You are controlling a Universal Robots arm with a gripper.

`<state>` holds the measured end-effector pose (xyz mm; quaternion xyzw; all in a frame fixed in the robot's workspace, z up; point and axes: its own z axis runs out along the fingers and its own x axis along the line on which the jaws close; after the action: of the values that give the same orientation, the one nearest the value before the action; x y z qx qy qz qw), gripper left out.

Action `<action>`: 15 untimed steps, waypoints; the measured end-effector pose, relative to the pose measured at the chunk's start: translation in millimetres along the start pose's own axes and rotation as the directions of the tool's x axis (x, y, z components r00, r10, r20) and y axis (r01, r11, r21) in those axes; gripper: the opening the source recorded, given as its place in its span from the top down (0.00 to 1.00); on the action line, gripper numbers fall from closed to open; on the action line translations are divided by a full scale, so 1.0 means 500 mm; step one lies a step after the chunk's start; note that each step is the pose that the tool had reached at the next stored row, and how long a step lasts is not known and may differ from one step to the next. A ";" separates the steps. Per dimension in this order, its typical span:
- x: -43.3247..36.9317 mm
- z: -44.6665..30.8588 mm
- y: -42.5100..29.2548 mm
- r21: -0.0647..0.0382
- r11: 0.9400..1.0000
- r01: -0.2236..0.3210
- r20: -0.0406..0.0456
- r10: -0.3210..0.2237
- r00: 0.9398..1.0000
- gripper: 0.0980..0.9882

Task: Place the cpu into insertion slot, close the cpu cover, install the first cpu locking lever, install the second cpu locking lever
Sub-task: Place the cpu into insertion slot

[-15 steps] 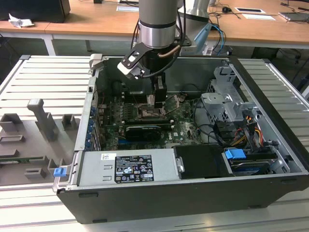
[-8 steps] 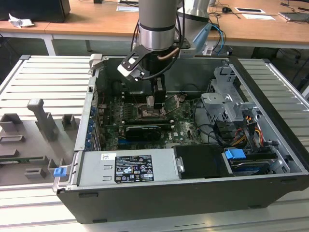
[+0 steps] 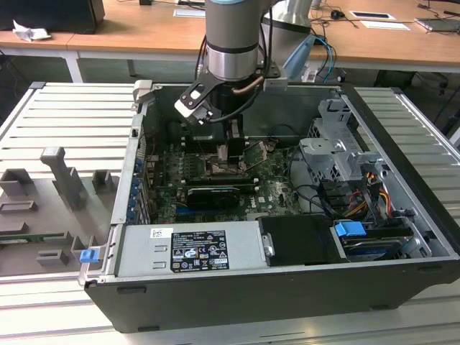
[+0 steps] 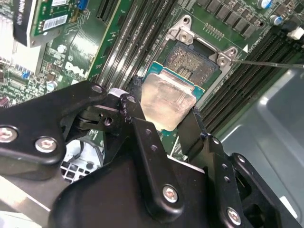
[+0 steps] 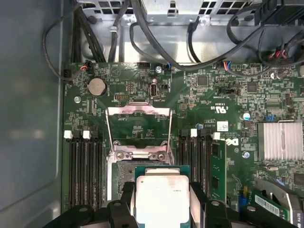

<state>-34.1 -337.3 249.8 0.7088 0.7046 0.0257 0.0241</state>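
I am looking down into an open computer case [image 3: 287, 302] that lies on a grey ribbed desk [image 3: 65, 122]. In the exterior view the robot arm [image 3: 231, 43] comes down from the top middle of the frame. It reaches into the case, just above the middle of the picture.

My jaws are pinching the cpu [image 4: 166, 102]. One black finger [image 4: 142, 128] sits on each side of it, and its pale silver face points up at the camera. In the first wrist view the cpu [image 5: 161, 199] has a thin green edge around the silver part.

The cpu hangs partly over the insertion slot [image 4: 192, 64]. One edge of it covers the near side of the slot. The dark pin field and the silver rim on the far side are still bare. I cannot tell if the cpu is touching the slot.

The cpu cover [image 5: 137, 110] is open. It is flipped back past the far side of the insertion slot [image 5: 128, 171], and I can see green board [image 5: 213, 95] through its big window. A thin silver rod [image 4: 270, 63] sticks out from one corner of the slot's rim.

Long black memory slots [image 5: 83, 171] run along both sides of the slot. Black cables [image 5: 156, 52] loop over the far edge of the board. A round coin battery [image 5: 97, 87] sits near them, and a ribbed silver block [image 5: 280, 141] is well apart from the slot.
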 end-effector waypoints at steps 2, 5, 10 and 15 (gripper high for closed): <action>0.000 0.006 -0.001 0.000 1.000 0.000 0.000 0.000 1.000 0.50; 0.000 0.013 -0.003 0.000 1.000 0.000 0.000 0.000 1.000 0.50; 0.000 0.020 -0.006 0.000 1.000 0.000 0.000 0.000 1.000 0.50; 0.000 0.033 -0.007 0.001 1.000 0.000 0.000 0.000 1.000 0.50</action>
<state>-36.3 -337.3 232.9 0.7088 0.7046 0.0254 0.0239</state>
